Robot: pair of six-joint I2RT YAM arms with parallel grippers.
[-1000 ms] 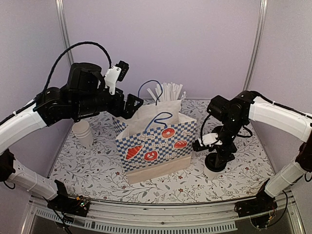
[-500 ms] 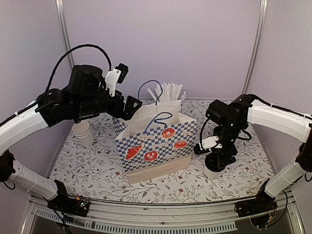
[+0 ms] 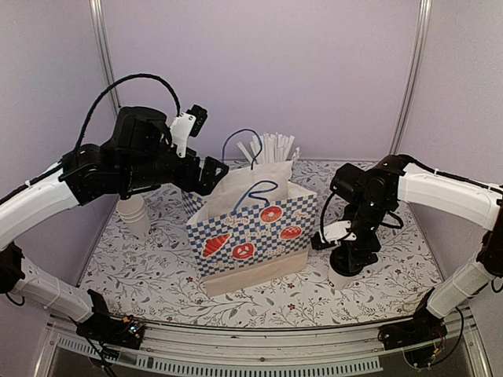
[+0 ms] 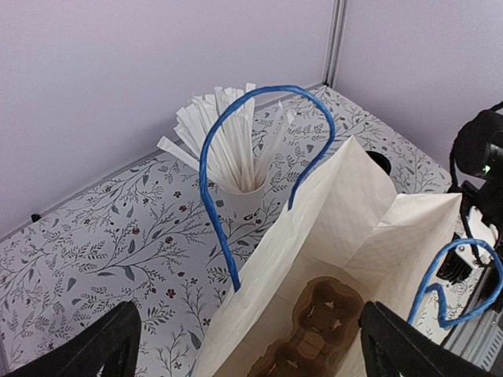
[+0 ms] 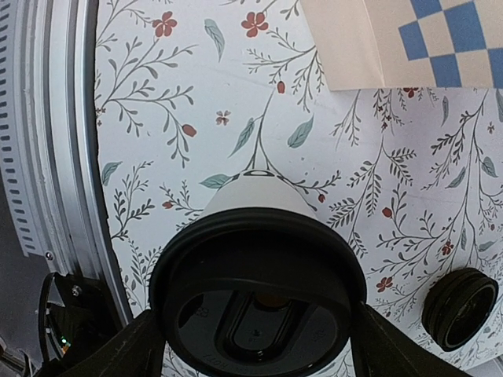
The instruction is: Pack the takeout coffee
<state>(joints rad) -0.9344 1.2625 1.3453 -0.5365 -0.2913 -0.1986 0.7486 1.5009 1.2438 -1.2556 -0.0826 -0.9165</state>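
as the takeout coffee (image 5: 258, 267) stands upright on the counter (image 3: 157, 275), just right of the paper bag (image 3: 251, 228), we find it directly below the right end effector (image 5: 258, 318), its long axis in line with the approach. the fingers (image 5: 118, 352) straddle the black lid (image 5: 259, 314); whether they press it we cannot tell. the left end effector (image 3: 211, 171), released and empty, hangs at the bag's mouth, well apart. we judge the right arm nearer.

The bag (image 3: 251, 236) is cream with a blue-and-white checked band, red pastry drawings and blue cord handles (image 4: 211, 181). The tabletop (image 3: 141, 267) is white with grey sprigs and red flowers; the takeout coffee (image 5: 255, 302) is white, black-lidded.
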